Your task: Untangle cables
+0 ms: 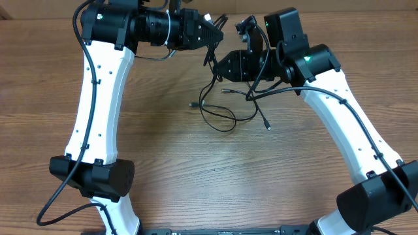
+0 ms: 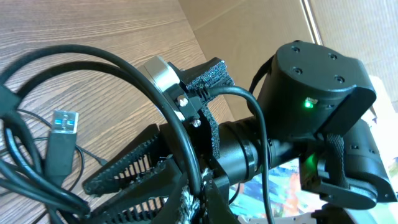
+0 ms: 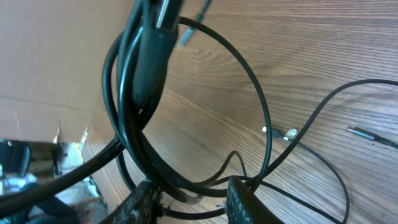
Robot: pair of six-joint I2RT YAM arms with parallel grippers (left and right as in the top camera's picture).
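Note:
Several thin black cables point(image 1: 219, 114) hang in a tangle between my two grippers at the back middle, and their loops trail onto the wooden table, with plug tips at the left point(image 1: 193, 104) and right point(image 1: 268, 125). My left gripper point(image 1: 214, 38) is shut on one black cable point(image 2: 194, 199); a USB plug point(image 2: 64, 121) dangles beside it. My right gripper point(image 1: 219, 66) sits just below and right of the left one. In the right wrist view its fingers point(image 3: 193, 199) stand apart, with a bundle of cables point(image 3: 140, 93) running between them.
The wooden table point(image 1: 196, 170) stretches toward the front. A cardboard wall point(image 3: 50, 56) stands along the back edge, close behind both grippers. Small plugs point(image 3: 290, 133) lie on the wood to the right of the bundle.

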